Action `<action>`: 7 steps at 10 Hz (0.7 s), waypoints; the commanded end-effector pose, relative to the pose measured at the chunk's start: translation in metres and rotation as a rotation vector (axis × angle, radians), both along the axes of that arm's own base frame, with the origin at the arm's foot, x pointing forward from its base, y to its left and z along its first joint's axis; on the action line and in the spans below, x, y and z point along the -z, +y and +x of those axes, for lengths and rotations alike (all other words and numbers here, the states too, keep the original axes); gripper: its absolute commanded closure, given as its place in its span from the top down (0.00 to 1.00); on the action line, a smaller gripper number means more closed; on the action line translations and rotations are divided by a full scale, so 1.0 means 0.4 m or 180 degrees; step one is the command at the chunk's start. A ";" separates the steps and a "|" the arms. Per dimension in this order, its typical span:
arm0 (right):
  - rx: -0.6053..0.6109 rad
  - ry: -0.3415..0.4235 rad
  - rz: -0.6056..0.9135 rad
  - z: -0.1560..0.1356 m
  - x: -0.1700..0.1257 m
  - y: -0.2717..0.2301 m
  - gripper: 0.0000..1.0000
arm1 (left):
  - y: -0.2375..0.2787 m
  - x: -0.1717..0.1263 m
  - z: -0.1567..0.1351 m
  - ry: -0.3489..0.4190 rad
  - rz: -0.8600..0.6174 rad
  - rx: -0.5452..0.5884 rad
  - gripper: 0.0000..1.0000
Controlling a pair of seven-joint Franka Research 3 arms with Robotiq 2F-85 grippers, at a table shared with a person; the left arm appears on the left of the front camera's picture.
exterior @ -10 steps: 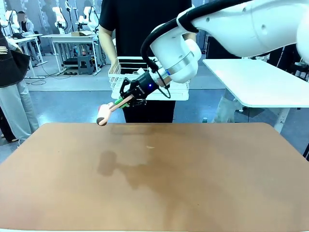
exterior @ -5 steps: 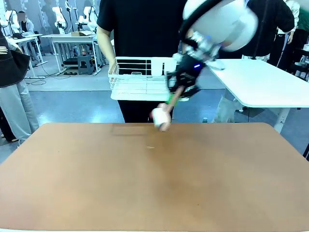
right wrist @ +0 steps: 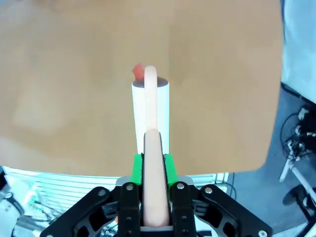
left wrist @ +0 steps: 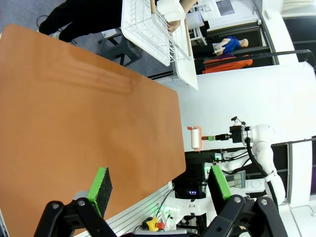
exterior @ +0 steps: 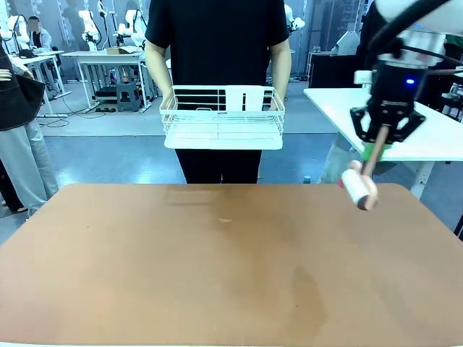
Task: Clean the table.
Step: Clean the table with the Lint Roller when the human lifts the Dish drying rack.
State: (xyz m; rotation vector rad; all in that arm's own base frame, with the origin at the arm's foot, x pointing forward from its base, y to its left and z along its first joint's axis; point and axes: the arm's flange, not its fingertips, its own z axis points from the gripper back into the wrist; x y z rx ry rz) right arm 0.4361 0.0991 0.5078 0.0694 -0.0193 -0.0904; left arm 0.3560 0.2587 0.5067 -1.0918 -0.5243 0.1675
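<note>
The reddish-brown table (exterior: 217, 267) spreads across the front view, with a tiny pale speck (exterior: 226, 220) near its middle. My right gripper (exterior: 381, 137) hangs over the near right part of the table, shut on the pink handle of a lint roller (exterior: 359, 189) whose white roll tilts down well above the tabletop. In the right wrist view the lint roller (right wrist: 150, 113) points away from the gripper (right wrist: 152, 165) over the table (right wrist: 74, 74). The left gripper (left wrist: 159, 183) stands open and holds nothing, near the table's (left wrist: 74, 113) edge, and sees the roller (left wrist: 196, 138) far off.
A person in black stands at the far side holding a white wire rack (exterior: 223, 119) with both hands, above the table's far edge. A white-topped table (exterior: 391, 123) stands at the right behind my right arm.
My right arm has swung the lint roller from the left half of the table, past the middle, to the near right part. The person has kept the rack at about the same height.
</note>
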 end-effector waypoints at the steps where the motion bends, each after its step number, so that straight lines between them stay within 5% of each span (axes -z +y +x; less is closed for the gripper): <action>1: 0.0134 -0.0009 0.0032 -0.026 0.040 -0.035 0.21 | 0.003 -0.006 -0.005 -0.0041 -0.0027 0.0006 1.00; 7: 0.0095 0.0038 -0.0004 -0.021 0.020 -0.038 0.21 | 0.003 -0.006 -0.005 -0.0041 -0.0027 0.0006 1.00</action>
